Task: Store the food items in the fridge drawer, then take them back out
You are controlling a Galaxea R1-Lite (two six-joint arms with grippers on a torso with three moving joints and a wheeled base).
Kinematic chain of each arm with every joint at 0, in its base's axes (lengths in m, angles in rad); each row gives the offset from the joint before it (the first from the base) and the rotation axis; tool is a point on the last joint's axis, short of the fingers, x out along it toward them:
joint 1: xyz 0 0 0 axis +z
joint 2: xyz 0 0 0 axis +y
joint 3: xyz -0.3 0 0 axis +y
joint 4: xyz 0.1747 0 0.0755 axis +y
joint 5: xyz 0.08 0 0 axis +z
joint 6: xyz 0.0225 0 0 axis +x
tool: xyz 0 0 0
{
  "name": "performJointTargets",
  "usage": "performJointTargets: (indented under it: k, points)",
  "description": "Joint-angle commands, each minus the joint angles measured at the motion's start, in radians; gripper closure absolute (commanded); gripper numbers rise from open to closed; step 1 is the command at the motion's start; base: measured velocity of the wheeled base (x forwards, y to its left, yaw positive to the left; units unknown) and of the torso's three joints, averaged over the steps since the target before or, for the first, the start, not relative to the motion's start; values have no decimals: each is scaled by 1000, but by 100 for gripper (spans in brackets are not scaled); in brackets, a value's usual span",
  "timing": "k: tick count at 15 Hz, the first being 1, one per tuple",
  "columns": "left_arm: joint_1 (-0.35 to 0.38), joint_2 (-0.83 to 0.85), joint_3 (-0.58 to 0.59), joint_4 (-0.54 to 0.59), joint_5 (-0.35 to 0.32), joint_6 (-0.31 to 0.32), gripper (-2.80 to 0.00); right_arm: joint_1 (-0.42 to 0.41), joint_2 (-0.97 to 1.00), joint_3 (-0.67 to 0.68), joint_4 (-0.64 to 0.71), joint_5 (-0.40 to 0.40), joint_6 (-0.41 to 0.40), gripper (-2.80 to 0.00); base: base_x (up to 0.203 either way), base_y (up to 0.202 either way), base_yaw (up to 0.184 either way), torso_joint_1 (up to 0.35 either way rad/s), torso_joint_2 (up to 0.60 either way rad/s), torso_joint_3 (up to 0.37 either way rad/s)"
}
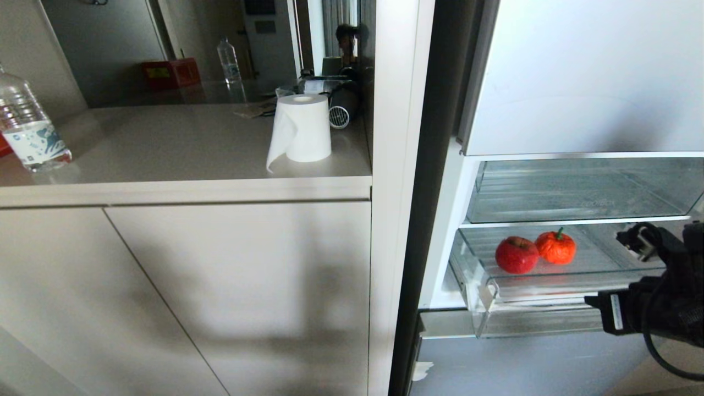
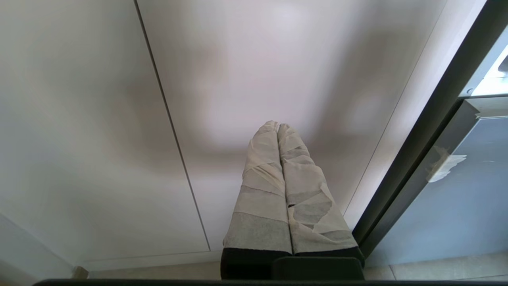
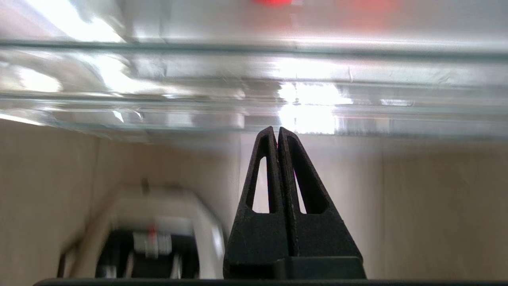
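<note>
We judge the storing half done: the lumpy orange fruit and a red apple lie touching in the pulled-out fridge drawer; our right gripper, fingers clenched and empty, nears its front lip, left gripper clenched, parked by the cabinet; taking both out remains

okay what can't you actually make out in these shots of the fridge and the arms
- Right gripper: in the head view its tips show beside the drawer's front lip, but its arm runs off the right edge.
- Apple and orange fruit: in the right wrist view only red blurs through the clear plastic; whether they touch is unclear.
- Left gripper: outside the head view.
- Person: a small, dark reflection.
- Bottle: cut off by the left edge.
</note>
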Motion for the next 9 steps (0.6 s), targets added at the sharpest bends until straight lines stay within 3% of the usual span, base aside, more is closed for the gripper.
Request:
performJointTargets:
  k: [1,9]
  points:
    - [0,0,0,0,1,0,0,10,132,-29,-127,7,3,0,0,0,0,0,0,0]
    - [0,0,0,0,1,0,0,21,-16,92,-173,12,20,0,0,0,0,0,0,0]
